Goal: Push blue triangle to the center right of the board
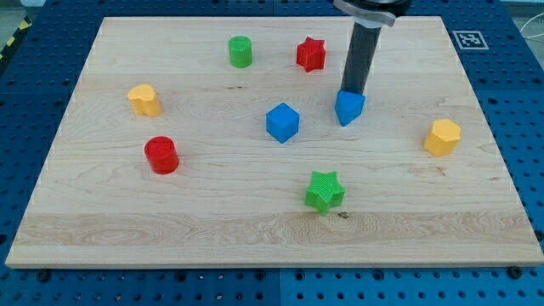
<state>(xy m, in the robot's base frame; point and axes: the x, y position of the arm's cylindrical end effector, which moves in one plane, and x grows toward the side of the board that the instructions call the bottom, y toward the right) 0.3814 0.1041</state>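
Eight small blocks are seen on the wooden tabletop (255, 221). The blue triangle (349, 108) is placed a little right of the board's centre, in the upper half. My tip (353, 92) is set at the triangle's top edge, touching it or just beside it; exact contact cannot be told. No jaws are carried by the arm, only a straight dark rod, so nothing is gripped. A blue cube (282, 122) is found just to the view's left of the triangle, apart from it. A red star (311, 54) and a green cylinder (240, 52) are located near the view's top. A yellow block (144, 100) of unclear shape is seen at the left, with a red cylinder (161, 155) below it. A green star (324, 190) is placed low centre. A yellow hexagonal block (443, 137) is sited at the right, well apart from the triangle.
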